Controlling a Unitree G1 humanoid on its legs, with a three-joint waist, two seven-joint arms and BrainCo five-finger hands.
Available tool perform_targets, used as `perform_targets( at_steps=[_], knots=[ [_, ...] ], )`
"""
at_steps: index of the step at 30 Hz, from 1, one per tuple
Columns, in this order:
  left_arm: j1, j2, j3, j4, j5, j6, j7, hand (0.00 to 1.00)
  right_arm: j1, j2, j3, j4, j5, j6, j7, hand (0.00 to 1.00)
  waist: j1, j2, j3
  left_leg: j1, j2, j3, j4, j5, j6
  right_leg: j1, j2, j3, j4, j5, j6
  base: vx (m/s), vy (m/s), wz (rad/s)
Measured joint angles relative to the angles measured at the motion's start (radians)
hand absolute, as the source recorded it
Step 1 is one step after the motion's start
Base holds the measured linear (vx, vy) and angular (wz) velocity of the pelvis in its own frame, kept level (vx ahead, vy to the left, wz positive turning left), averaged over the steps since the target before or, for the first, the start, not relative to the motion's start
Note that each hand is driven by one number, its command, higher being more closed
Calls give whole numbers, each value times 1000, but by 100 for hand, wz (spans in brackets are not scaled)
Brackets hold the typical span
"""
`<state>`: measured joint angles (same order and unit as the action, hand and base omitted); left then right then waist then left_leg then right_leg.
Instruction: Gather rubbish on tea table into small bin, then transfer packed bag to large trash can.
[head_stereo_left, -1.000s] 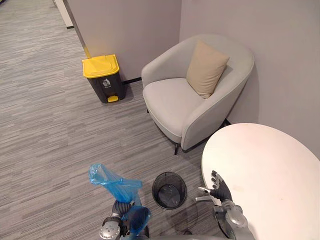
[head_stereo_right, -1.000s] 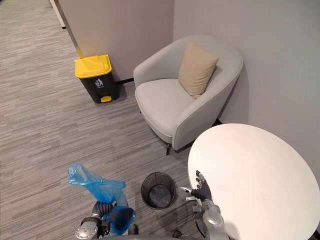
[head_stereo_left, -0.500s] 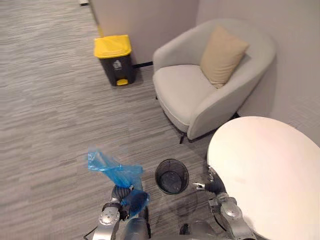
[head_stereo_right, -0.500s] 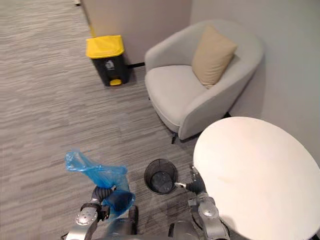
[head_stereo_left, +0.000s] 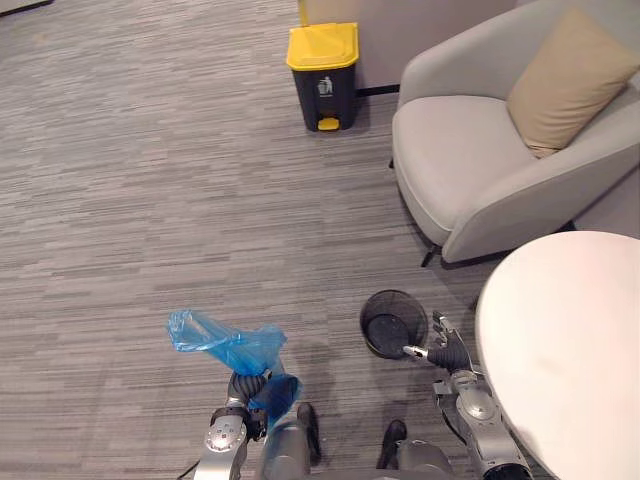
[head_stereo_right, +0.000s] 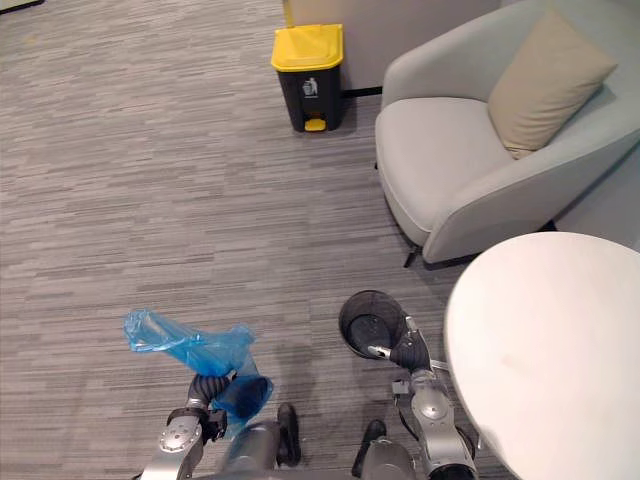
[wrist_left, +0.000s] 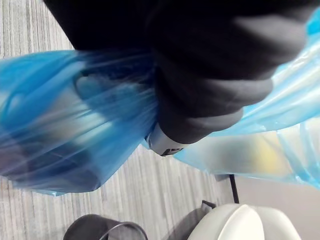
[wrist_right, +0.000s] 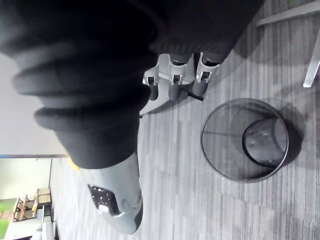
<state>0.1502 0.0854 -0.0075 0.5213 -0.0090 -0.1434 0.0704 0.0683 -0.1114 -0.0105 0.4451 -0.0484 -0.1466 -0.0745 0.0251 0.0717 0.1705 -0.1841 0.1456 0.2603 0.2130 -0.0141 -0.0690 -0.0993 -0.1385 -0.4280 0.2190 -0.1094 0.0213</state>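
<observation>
A packed blue plastic bag hangs low over the carpet, its neck bunched in my left hand, which is shut on it. The left wrist view has the blue bag pressed against the hand's dark cover. The small black mesh bin stands on the floor beside the round white tea table. My right hand hovers open by the bin's rim, between bin and table, holding nothing. The large trash can, dark with a yellow lid, stands far ahead against the wall.
A grey armchair with a beige cushion stands right of the trash can, behind the table. Grey striped carpet stretches open between me and the trash can.
The whole picture has shifted: the camera has moved, so chair and table sit further right and the trash can nearer the top middle. Both hands have turned; the bag stays held.
</observation>
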Motion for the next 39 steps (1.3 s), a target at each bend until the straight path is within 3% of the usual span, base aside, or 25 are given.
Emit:
perform_targets(
  at_steps=[2, 9, 14, 18, 20, 23, 24, 25, 26, 27, 28, 31, 32, 33, 34, 35, 37, 39],
  knots=[
    [-14, 22, -6, 2, 1, 0, 0, 100, 2, 42, -1, 0, 0, 0, 5, 0, -7, -32, -12, 15, -41, -19, -66, 33, 9, 38, -5, -19, -87, 44, 30, -22, 179, 42],
    [5, 39, -32, 3, 20, 1, -4, 100, 13, 47, -13, 1, -2, 2, 9, 0, -11, -35, -18, 97, -104, -28, -204, 96, 48, 93, -31, -25, -145, 81, 55, -62, 111, 11],
    [9, 40, -33, 20, 21, 1, -5, 100, 18, 56, -30, 4, -2, 4, 9, 0, -10, -49, -26, 103, -117, -44, -239, 114, 49, 94, -34, -38, -152, 82, 64, -30, 34, 9],
    [25, 40, -29, 21, 21, 3, -5, 100, 18, 65, -45, 11, -2, 6, 7, 0, -12, -70, -33, 72, -130, -69, -185, 74, 68, 88, -58, -60, -104, 40, 86, 42, 27, 26],
    [44, 40, -20, 21, 21, 4, -5, 100, 18, 64, -54, 15, -2, 15, 7, 0, -10, -87, -36, 45, -148, -70, -103, 14, 78, 56, -107, -52, 13, -30, 100, 78, 55, 16],
    [81, 44, -6, 21, 20, 6, -4, 100, 19, 66, -54, 21, -3, 20, 7, 0, -11, -116, -39, 38, -184, -95, -24, -62, 88, 39, -175, -11, 159, -82, 108, 106, 40, 16],
    [84, 43, -4, 19, 20, 6, -5, 100, 21, 63, -55, 21, -3, 20, 7, 0, -16, -117, -38, 43, -191, -107, -19, -69, 92, 28, -183, 22, 202, -79, 103, 206, 67, 49],
    [82, 42, -1, 12, 20, 7, -4, 100, 29, 60, -62, 21, -3, 20, 6, 0, -24, -115, -39, 55, -196, -135, -19, -75, 101, -22, -184, 105, 316, -55, 65, 225, 64, 62],
    [75, 44, 3, -3, 19, 7, -2, 100, 35, 63, -66, 22, -2, 21, 4, 0, -36, -107, -31, 68, -183, -173, -15, -72, 108, -92, -156, 189, 426, -75, 45, 232, 39, 67],
    [68, 45, 3, -3, 18, 7, -2, 100, 41, 65, -66, 22, -2, 21, 5, 0, -39, -95, -23, 72, -173, -193, -10, -76, 108, -106, -120, 222, 425, -108, 50, 270, -40, 68],
    [55, 47, 4, -3, 17, 7, -1, 100, 44, 64, -65, 22, -2, 21, 4, 0, -43, -97, -22, 79, -158, -218, -10, -81, 102, -136, -63, 255, 402, -140, 34, 156, -57, 54],
    [18, 48, 15, 0, 16, 8, 1, 100, 35, 54, -66, 24, -1, 21, -2, 0, -53, -106, -12, 128, -146, -257, -29, -88, 84, -192, 16, 249, 241, -125, 30, 222, -113, 49],
    [14, 49, 15, -1, 16, 7, 1, 100, 35, 54, -66, 24, -1, 21, -5, 0, -59, -108, -13, 133, -147, -265, -26, -94, 75, -197, 20, 245, 191, -105, 25, 230, -153, 46],
    [4, 51, 15, -1, 16, 7, 1, 100, 33, 54, -65, 24, -1, 21, -9, 0, -63, -120, -12, 145, -158, -276, -19, -110, 52, -196, 21, 248, 86, -36, 24, 242, -187, 52],
    [-7, 57, 17, -1, 16, 8, 1, 100, 36, 53, -67, 23, -2, 22, -10, 0, -68, -139, -9, 152, -167, -291, -8, -133, 32, -175, 15, 254, 51, 106, 9, 286, -235, 43],
    [-15, 52, 16, 2, 16, 8, 0, 100, 35, 47, -69, 24, -2, 24, -10, 0, -68, -128, -1, 160, -160, -296, -3, -146, 26, -170, 23, 246, 59, 112, -24, 227, -206, 21],
    [-15, 35, 18, -3, 16, 6, 0, 100, 27, 28, -69, 21, -2, 26, -10, 0, -64, -75, 2, 162, -102, -297, 23, -198, -2, -169, 74, 229, 73, 61, -37, 268, -204, -11],
    [-13, 32, 17, -3, 16, 6, -2, 100, 35, 25, -69, 10, -1, 31, -10, 0, -67, -49, 1, 164, -55, -295, 79, -235, -35, -141, 117, 213, 74, 16, -59, 277, -187, 3]
  ],
)
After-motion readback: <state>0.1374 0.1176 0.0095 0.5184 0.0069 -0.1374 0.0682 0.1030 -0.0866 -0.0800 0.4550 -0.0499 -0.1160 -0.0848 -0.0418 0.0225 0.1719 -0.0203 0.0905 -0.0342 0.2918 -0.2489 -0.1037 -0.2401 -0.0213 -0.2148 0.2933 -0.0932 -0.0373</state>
